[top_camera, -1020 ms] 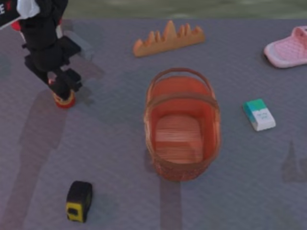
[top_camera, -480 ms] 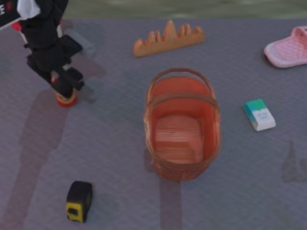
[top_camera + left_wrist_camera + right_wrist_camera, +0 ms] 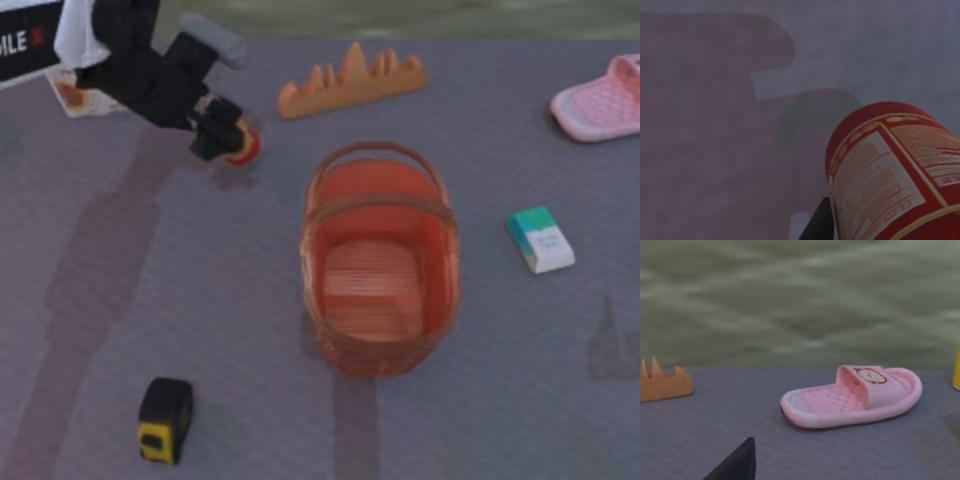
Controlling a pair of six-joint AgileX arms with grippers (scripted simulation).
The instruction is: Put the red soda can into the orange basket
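Several bystanders lie scattered on the grey woven table.

An orange spiky-topped block lies along the far edge near the middle, its jagged crest up; the right wrist view catches one end of it. A pink slipper with a round cartoon badge on its strap sits in the far right corner, sole down, seen whole from the right wrist view. A small white and teal box lies flat toward the right side. A black and yellow tape measure sits near the front left. A red and white box sits at the far left, partly hidden.
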